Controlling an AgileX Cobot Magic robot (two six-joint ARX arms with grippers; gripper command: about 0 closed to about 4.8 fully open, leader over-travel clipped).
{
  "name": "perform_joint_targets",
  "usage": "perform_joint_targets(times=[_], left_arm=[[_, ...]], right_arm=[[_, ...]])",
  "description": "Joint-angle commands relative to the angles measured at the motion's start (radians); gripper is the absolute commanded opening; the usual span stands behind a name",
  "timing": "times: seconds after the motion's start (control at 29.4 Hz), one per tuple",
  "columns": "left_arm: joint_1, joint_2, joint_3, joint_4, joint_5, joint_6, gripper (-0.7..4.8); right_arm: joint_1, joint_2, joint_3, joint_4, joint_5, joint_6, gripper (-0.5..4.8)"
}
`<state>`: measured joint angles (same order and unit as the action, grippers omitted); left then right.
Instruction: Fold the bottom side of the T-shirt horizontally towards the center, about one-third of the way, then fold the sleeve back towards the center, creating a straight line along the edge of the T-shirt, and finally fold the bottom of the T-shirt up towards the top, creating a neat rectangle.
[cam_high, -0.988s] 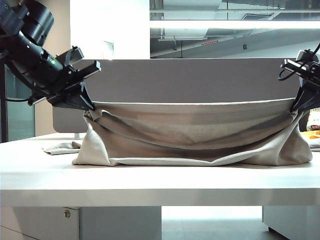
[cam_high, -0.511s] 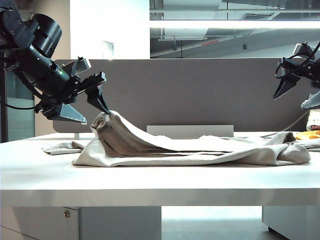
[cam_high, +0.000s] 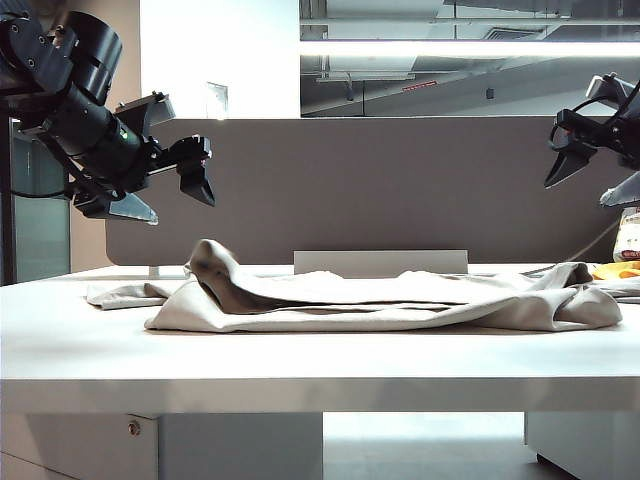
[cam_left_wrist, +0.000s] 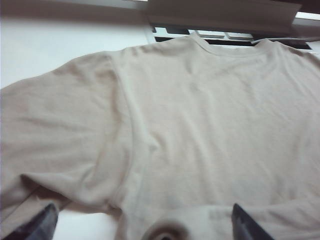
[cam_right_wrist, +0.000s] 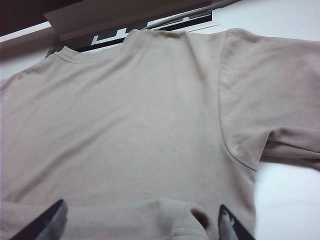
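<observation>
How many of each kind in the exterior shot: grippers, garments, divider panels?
Gripper: 2, left gripper and right gripper, both open, above the shirt's ends
Garment: 1, beige T-shirt lying on the table
Divider panel: 1, grey divider panel
Total: 4

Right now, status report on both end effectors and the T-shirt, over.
Left end effector open, above the T-shirt. Right end effector open, high at the opposite end. T-shirt lies folded on the desk, nothing obstructing.

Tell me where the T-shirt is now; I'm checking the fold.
In the exterior view the T-shirt lies on the table, below the open left gripper and open right gripper.
</observation>
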<state>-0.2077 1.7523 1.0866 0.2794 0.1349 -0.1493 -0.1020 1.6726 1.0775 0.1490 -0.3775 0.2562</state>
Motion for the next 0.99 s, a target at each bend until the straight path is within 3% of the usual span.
perform_joint_targets(times=[0.03, 0.1, 0.14, 0.17, 0.2, 0.27, 0.37, 0.55, 0.65, 0.82, 0.99], left_arm=[[0.001, -0.003, 0.004, 0.027, -0.049, 0.006, 4.79], [0.003, -0.003, 0.005, 0.033, -0.118, -0.021, 4.79], [0.012, -0.003, 0.007, 0.025, -0.135, -0.051, 4.79], [0.023, -0.003, 0.014, -0.003, -0.131, -0.100, 4.79], [0.032, -0.003, 0.023, -0.040, -0.122, -0.132, 4.79], [0.052, 0.003, 0.049, -0.126, -0.087, -0.122, 4.79], [0.053, 0.023, 0.104, -0.228, -0.093, -0.044, 4.79], [0.062, 0.037, 0.186, -0.307, -0.084, -0.071, 4.79], [0.080, 0.074, 0.271, -0.394, -0.035, -0.066, 4.57], [0.081, 0.109, 0.307, -0.420, -0.021, -0.042, 4.57], [0.081, 0.132, 0.307, -0.428, -0.021, -0.041, 4.57]], right_arm=[[0.000, -0.005, 0.004, 0.013, 0.009, -0.002, 3.82], [0.000, -0.005, 0.004, 0.010, 0.061, -0.001, 3.61], [0.000, -0.005, 0.004, 0.008, 0.084, -0.001, 3.21], [0.000, -0.004, 0.004, 0.003, 0.111, -0.002, 2.19], [-0.001, -0.001, 0.004, 0.004, 0.115, -0.003, 1.87], [-0.002, 0.023, 0.019, -0.005, 0.130, -0.006, 1.93], [-0.002, 0.078, 0.090, -0.101, 0.137, -0.025, 2.45], [-0.034, 0.100, 0.154, -0.148, 0.178, -0.023, 2.44], [-0.102, 0.106, 0.181, -0.161, 0.177, -0.013, 2.43], [-0.191, 0.173, 0.264, -0.272, 0.169, 0.003, 2.50], [-0.199, 0.273, 0.376, -0.310, 0.160, 0.002, 2.71]])
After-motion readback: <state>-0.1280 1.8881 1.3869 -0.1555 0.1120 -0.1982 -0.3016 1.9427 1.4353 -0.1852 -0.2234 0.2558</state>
